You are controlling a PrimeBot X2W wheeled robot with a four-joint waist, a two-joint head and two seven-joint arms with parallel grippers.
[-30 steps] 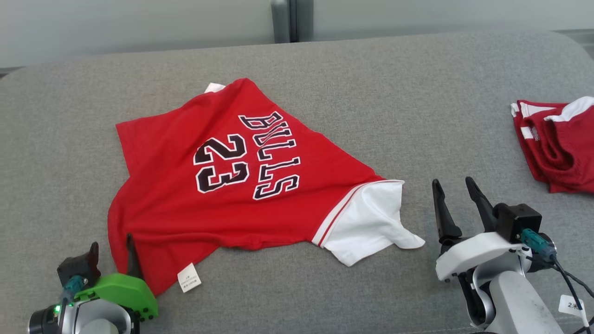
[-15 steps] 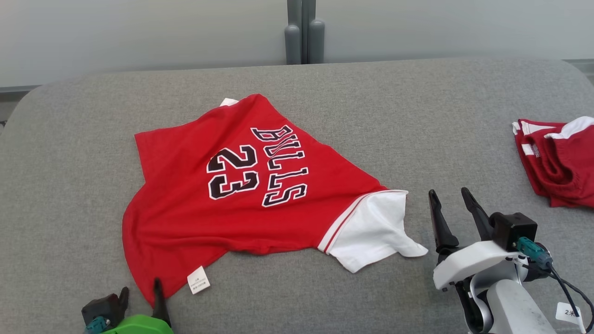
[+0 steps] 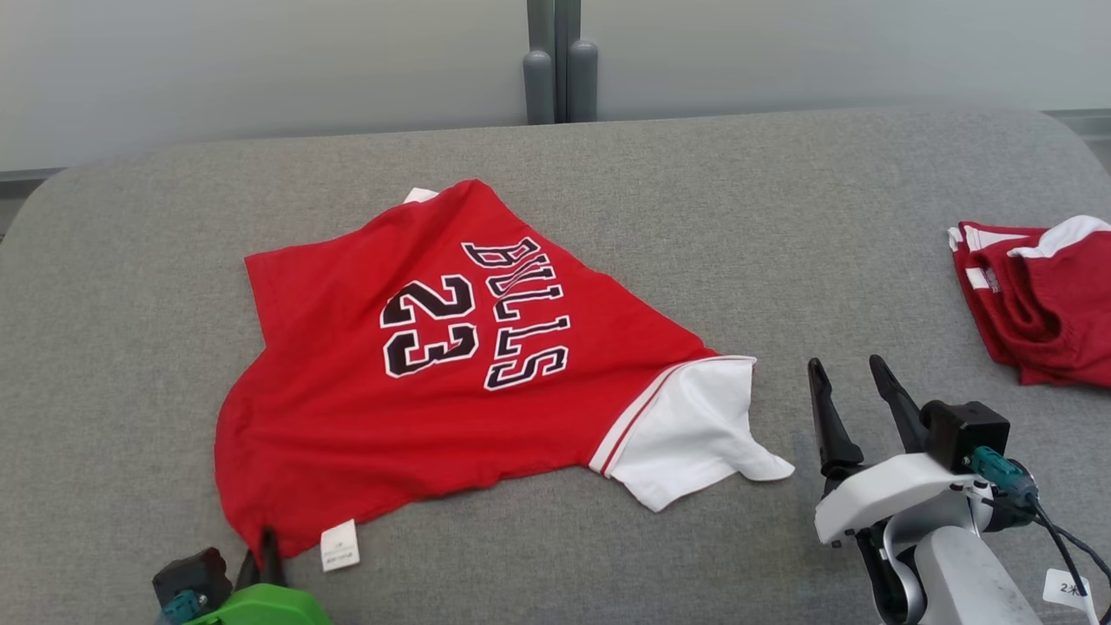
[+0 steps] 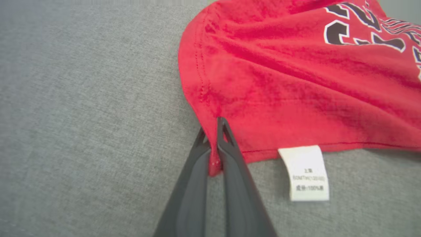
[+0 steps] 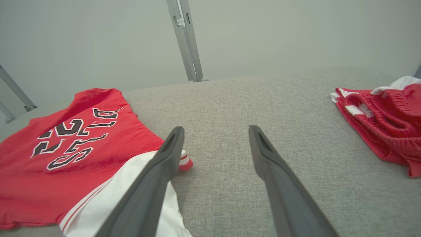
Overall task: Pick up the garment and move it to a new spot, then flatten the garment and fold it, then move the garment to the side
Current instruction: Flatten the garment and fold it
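Left gripper [image 4: 212, 126] clamped tight on the hem corner of the red knit jersey [image 3: 347, 408].
I read "BULLS" and "23" in black, white-edged letters across the jersey, spread on the grey woven cushion [image 3: 608, 174]. A white care tag [image 4: 307, 172] hangs from the hem just beside the pinch; its blurred print possibly ends "100%". My right gripper [image 3: 846, 365], fingers apart and empty, sits just beside the jersey's white panel [image 3: 686, 425]. A bundled red-and-white garment [image 3: 1041, 295] lies well beyond.
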